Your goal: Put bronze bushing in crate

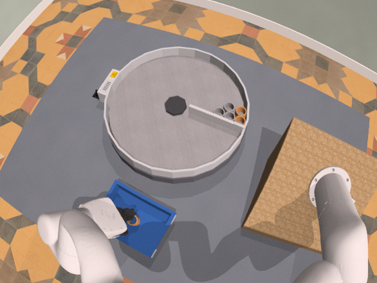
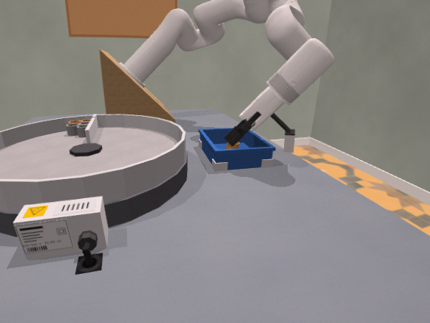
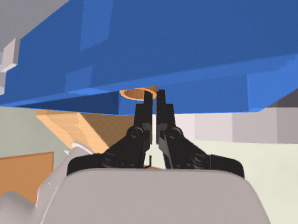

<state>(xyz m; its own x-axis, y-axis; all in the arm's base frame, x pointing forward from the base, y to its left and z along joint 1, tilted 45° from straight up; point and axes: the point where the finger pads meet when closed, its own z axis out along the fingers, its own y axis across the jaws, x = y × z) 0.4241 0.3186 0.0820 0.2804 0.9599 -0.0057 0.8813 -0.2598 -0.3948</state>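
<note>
One bronze bushing (image 1: 133, 220) sits down inside the blue crate (image 1: 161, 215), its open bore facing up, pinched by its thin wall between the nearly closed jaws of the gripper (image 3: 154, 102). Its white arm (image 2: 293, 78) slants steeply downward into the crate.

grey control box (image 2: 60, 227) with yellow warning label at table's 10 o'clock, black knob (image 2: 87, 242) beside it, tilted wooden wedge (image 1: 309, 180) at 4 o'clock
</note>
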